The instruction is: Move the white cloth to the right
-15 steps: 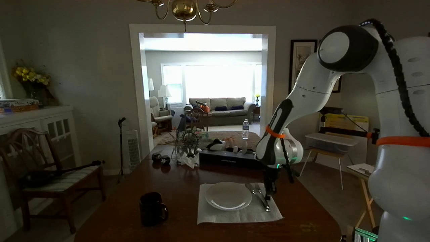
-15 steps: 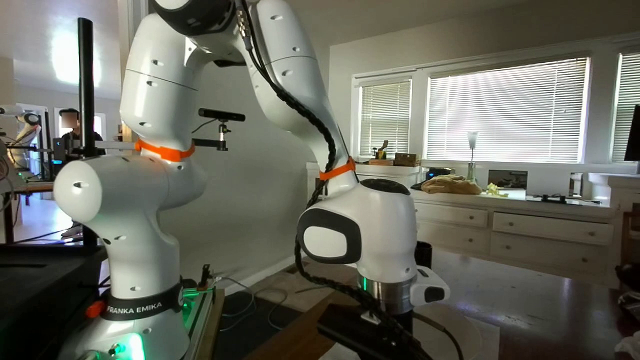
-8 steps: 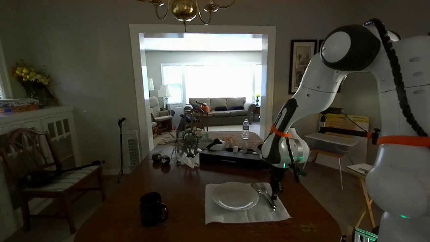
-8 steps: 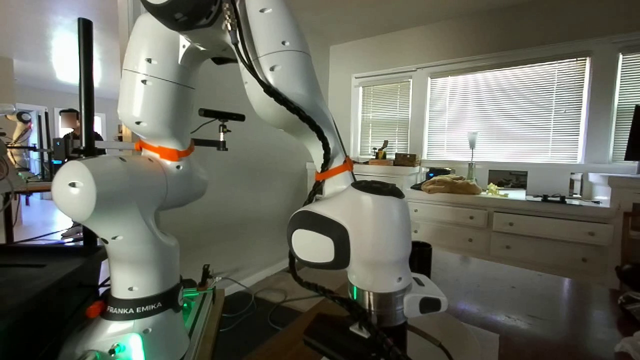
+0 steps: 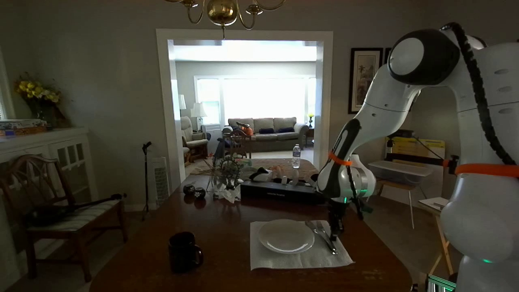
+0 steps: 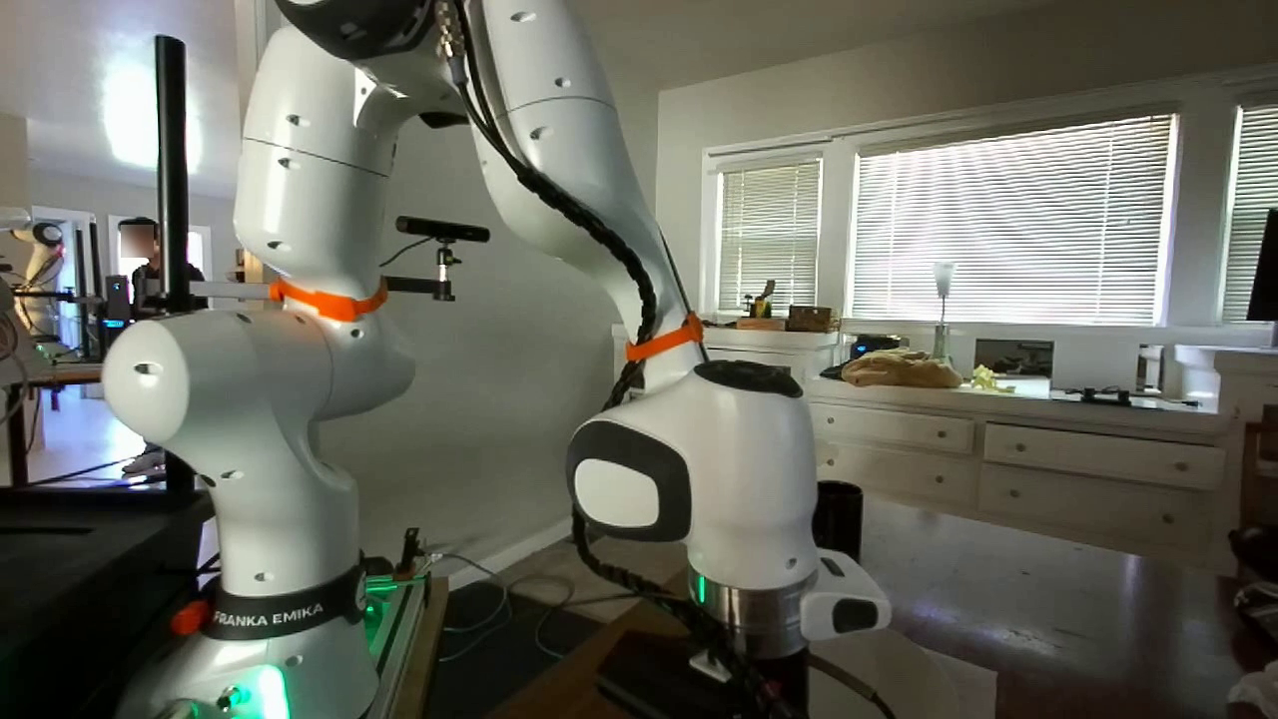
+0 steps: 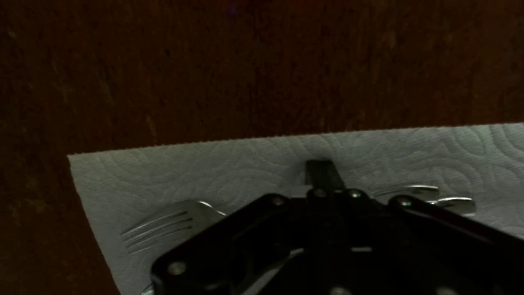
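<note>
Low in the wrist view, gripper (image 7: 319, 164) closed, nothing visibly gripped; advise even pressure on cloth (image 7: 245, 164), slow slide.

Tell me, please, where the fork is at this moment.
In the wrist view, the fork lies on the white paper towel, its tines left of the gripper, which hides its middle. In an exterior view, it lies right of the white plate.

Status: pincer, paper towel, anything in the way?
Pincer shut. Paper towel beneath it, apparently in contact, mostly flat on wooden table. White plate, fork, another utensil on top; could slide.
</note>
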Robot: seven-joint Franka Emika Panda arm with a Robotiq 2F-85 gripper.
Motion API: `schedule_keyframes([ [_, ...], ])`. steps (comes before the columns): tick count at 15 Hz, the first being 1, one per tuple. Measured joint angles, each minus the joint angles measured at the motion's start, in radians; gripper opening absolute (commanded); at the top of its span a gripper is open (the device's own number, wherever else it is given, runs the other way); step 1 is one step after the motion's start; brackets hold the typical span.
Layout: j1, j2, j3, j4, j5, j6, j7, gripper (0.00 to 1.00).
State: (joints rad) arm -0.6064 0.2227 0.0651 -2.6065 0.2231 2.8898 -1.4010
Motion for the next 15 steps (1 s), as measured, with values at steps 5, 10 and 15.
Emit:
schedule_keyframes([
  [5, 0.000, -0.003, -0.001, -0.012, -0.003, 0.025, -0.001, 0.00],
  [10, -0.002, -0.003, -0.001, -0.015, -0.003, 0.031, -0.022, 0.00],
  [15, -0.006, 0.001, -0.036, -0.008, -0.025, 0.035, -0.034, 0.49],
])
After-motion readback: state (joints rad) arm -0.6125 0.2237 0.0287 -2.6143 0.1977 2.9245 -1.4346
